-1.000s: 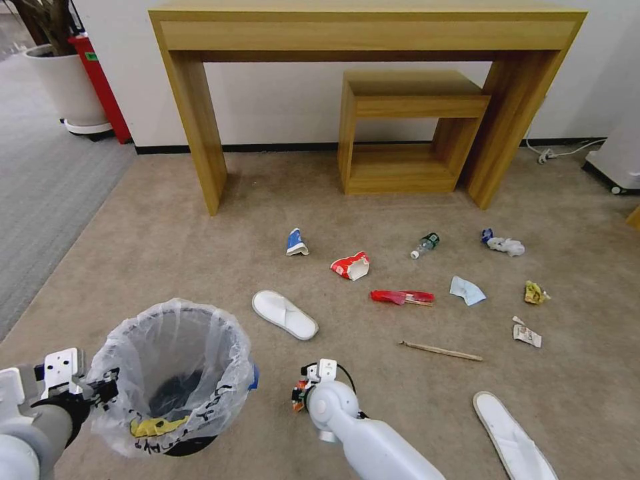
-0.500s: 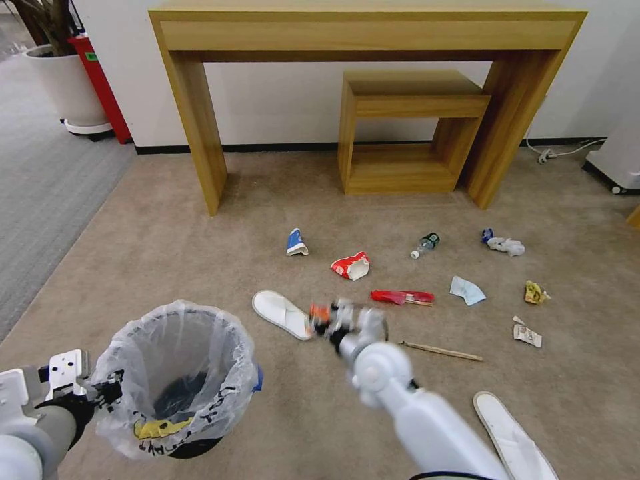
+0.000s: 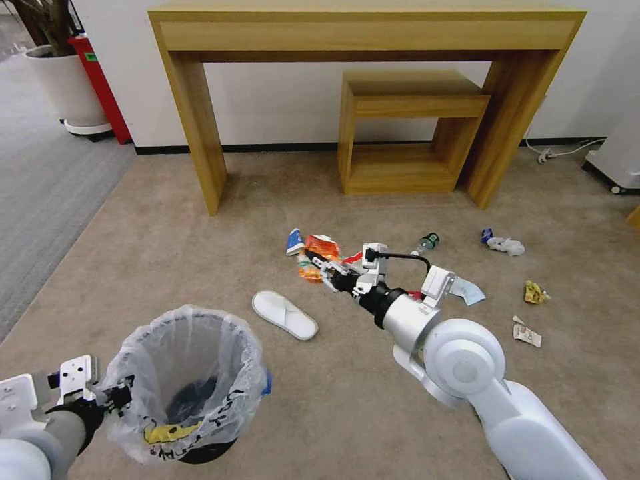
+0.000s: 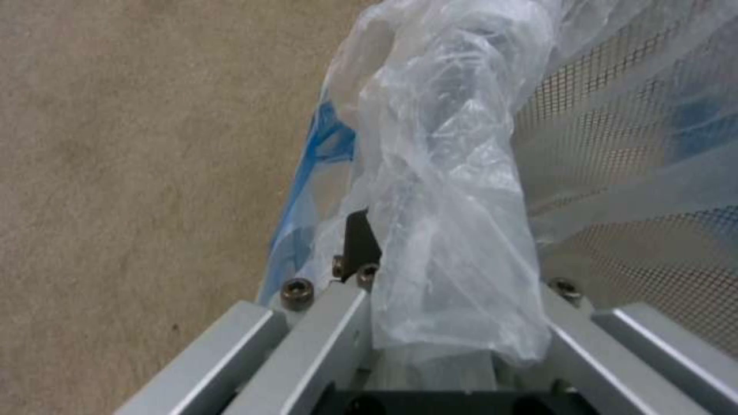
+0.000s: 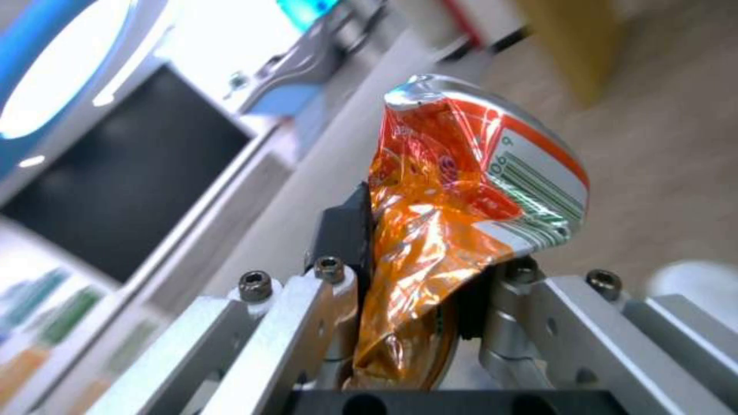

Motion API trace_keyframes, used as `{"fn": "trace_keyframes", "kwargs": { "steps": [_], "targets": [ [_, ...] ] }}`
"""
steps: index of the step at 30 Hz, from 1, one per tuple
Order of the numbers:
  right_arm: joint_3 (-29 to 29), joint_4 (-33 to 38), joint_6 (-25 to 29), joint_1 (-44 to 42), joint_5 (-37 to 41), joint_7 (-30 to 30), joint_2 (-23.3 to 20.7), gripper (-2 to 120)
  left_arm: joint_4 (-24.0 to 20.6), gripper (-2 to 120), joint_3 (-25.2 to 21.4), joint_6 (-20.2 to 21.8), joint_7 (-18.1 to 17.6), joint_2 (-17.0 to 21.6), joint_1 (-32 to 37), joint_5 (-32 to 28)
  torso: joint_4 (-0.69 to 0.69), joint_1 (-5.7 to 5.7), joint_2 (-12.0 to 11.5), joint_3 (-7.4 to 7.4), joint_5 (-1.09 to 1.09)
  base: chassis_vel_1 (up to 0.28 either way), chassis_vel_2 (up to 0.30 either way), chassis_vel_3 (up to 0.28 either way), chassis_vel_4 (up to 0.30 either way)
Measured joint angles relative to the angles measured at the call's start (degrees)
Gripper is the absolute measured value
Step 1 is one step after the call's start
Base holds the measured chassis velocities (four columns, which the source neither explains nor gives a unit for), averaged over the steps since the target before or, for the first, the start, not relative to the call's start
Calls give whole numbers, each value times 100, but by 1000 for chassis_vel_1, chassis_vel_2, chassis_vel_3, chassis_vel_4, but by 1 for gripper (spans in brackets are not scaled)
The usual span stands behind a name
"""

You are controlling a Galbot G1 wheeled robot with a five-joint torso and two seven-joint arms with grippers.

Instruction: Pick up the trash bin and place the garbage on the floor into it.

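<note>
The left gripper (image 3: 117, 398) is clamped on the rim of the trash bin (image 3: 190, 383), a small round black bin lined with a crinkly translucent bag; in the left wrist view the bunched plastic liner (image 4: 446, 190) runs straight between the two metal fingers (image 4: 308, 323), with a blue strip of the bag just beside it and the mesh wall of the bin on the other side. The bin sits low over the beige carpet (image 3: 167, 247), on the near side of the white slipper (image 3: 285, 314), and a yellow patch shows on the bag at its near rim. The right gripper (image 3: 320, 263) is stretched out beyond the slipper, holding an orange snack wrapper (image 3: 319, 253) above the floor; in the right wrist view the crumpled foil wrapper (image 5: 461, 190) is pinched between the fingers, its lower end squeezed down between them and its upper, barcode-printed part fanning out past the fingertips. Beyond the slipper, a blue and white crushed cup (image 3: 294, 241) lies on the carpet just beside the held wrapper. Farther from the slipper, toward the wooden desk (image 3: 367, 40), a small plastic bottle (image 3: 427, 242) lies on its side. On the far side of the right arm from the slipper lie a blue face mask (image 3: 469, 291), partly hidden by the wrist, a white tissue wad (image 3: 505, 245), a yellow crumpled wrapper (image 3: 534, 293) and a small white packet (image 3: 527, 335), all well apart from the bin.
</note>
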Motion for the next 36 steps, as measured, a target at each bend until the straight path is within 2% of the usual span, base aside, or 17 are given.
{"fn": "trace_keyframes", "kwargs": {
  "steps": [2, 6, 7, 13, 20, 27, 34, 36],
  "targets": [
    [-504, -10, -72, 260, 216, 36, 165, 18, 0, 2, -62, -1, 12, -74, 38, 0, -1, 0, 1, 0, -1, 0, 0, 0, 0],
    [-803, -69, -83, 420, 247, 70, 303, 18, 0, 2, -101, -1, 11, -108, 52, 1, 2, 0, 0, 0, -1, 0, 0, 0, 0],
    [-1083, -158, -96, 601, 254, 123, 470, 18, 0, 2, -113, -1, 10, -133, 68, 3, 1, 0, 0, 0, -2, 0, 0, 0, 0],
    [-1624, -474, -247, 1161, 477, 419, 879, 18, 0, 2, -165, -1, 9, -208, 114, 24, 0, 0, 1, 0, -2, 0, 0, 0, 0],
    [-2144, -996, -352, 1415, 554, 736, 1211, 18, 0, 2, -220, -1, 3, -220, 145, 24, 0, 0, 1, 1, -2, 0, 0, 0, 0],
    [-2394, -1155, -478, 1410, 562, 1077, 1392, 18, 0, 2, -288, 2, 0, -251, 194, 29, 0, 0, 1, 0, -2, 0, 0, 0, 0],
    [-2354, -1121, -774, 1423, 871, 1276, 1403, 18, 0, 2, -307, 5, -1, -276, 214, 46, 0, 0, 1, 0, -1, 0, 0, 0, 0],
    [-2283, -1058, -962, 1396, 1059, 1303, 1379, 25, 0, 2, -305, 10, -2, -283, 225, 65, 0, 0, 1, 0, -1, 0, 0, 0, 0]
  ]
}}
